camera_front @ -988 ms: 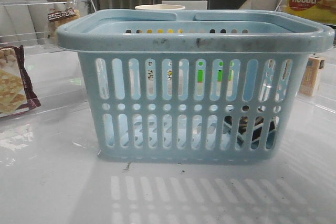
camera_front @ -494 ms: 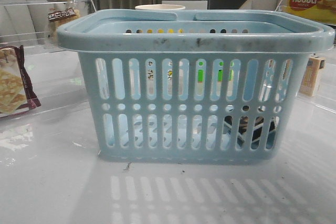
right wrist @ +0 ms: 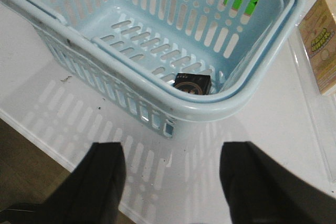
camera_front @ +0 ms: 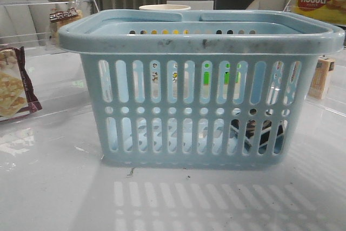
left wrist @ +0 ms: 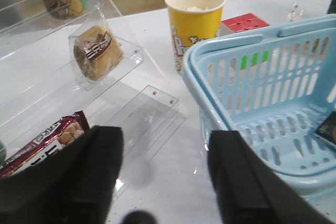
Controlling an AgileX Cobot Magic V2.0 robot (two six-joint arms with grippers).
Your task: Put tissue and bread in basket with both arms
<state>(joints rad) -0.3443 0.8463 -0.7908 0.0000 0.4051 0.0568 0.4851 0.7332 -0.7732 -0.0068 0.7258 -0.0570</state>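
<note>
Bread — small golden piece in crinkly clear wrapper — sits well ahead of the empty, spread-apart left tool; looks light, squashy, slippery — pinch its middle gently.

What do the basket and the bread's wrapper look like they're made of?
The basket looks like molded pale blue plastic, semi-matte: slotted walls, thick rim with dark scuffs. The bread appears wrapped in thin clear plastic film, judging by its shine and crinkles.
</note>
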